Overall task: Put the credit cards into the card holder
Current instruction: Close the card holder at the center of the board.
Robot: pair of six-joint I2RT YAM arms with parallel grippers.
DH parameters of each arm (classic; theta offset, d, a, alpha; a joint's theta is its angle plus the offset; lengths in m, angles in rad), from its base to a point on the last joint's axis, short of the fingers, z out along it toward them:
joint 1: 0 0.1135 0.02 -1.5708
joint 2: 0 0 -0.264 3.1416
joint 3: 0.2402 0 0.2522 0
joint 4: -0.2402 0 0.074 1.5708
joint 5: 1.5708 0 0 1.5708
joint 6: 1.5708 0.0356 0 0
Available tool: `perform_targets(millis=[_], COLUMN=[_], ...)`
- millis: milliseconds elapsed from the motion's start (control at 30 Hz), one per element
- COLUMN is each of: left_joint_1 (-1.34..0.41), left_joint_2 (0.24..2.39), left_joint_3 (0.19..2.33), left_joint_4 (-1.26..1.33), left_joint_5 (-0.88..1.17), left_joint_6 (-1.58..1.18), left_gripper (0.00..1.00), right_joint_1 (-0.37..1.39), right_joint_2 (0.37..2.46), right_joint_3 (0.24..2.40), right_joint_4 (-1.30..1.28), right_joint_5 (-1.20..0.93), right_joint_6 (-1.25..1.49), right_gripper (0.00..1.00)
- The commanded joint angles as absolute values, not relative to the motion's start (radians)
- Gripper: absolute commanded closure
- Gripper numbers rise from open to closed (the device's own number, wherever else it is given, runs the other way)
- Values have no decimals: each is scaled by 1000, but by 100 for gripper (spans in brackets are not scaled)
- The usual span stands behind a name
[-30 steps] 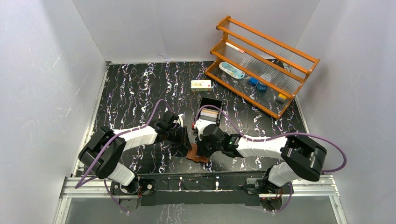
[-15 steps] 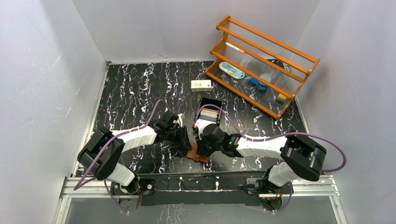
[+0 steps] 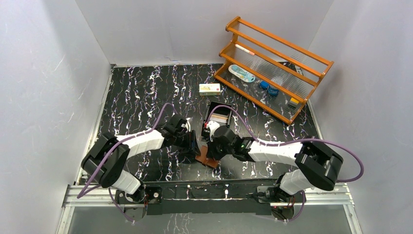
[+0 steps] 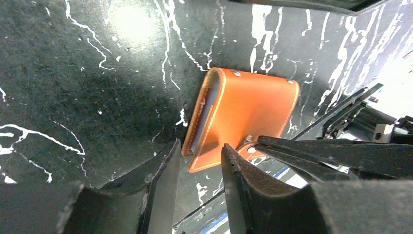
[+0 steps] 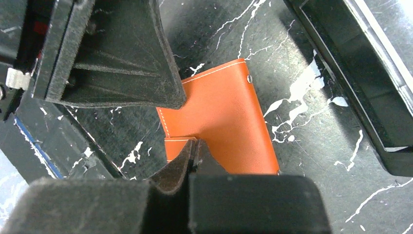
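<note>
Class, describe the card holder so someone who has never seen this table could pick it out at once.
On the black marbled table, look near the front edge, where the left gripper and right gripper meet. There lies the card holder, a small, folded orange-brown wallet with pale stitching. Its neighbours differ: the tray behind it is black, the carton farther back white and yellow.

Your top view is bright and even, shadows soft on the table (image 3: 141, 92). On the left wrist a glare patch whitens the table and the right edge blows out. Both wrist views show the card holder (image 4: 248, 112) sharp, the near fingers (image 4: 243, 195) dark and blurred
</note>
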State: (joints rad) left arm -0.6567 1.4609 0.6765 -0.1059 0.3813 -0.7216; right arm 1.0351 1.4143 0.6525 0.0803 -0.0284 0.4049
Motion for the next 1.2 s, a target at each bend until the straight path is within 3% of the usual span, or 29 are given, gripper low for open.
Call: perform_targets(millis=[0,433,700,1167], left_joint_1=[-663,-695,-772,-840], left_joint_2=[1482,1395,1388,1491], left_joint_3=[702,725,740,791], left_joint_4=[-106,-167,-144,-79], left_joint_5=[419,383,337,310], left_joint_6=[-707,-725,-783,-814], left_gripper=[67,69,75,71], right_joint_1=[1021,994,994,994], right_joint_2=[1444,1476,1446,1369], right_joint_3=[671,614,534,538], right_joint_4=[120,163,234,218], right_joint_5=[-31,-13,-7,-3], right_joint_6=[412,415,440,440], right_gripper=[100,100,100,98])
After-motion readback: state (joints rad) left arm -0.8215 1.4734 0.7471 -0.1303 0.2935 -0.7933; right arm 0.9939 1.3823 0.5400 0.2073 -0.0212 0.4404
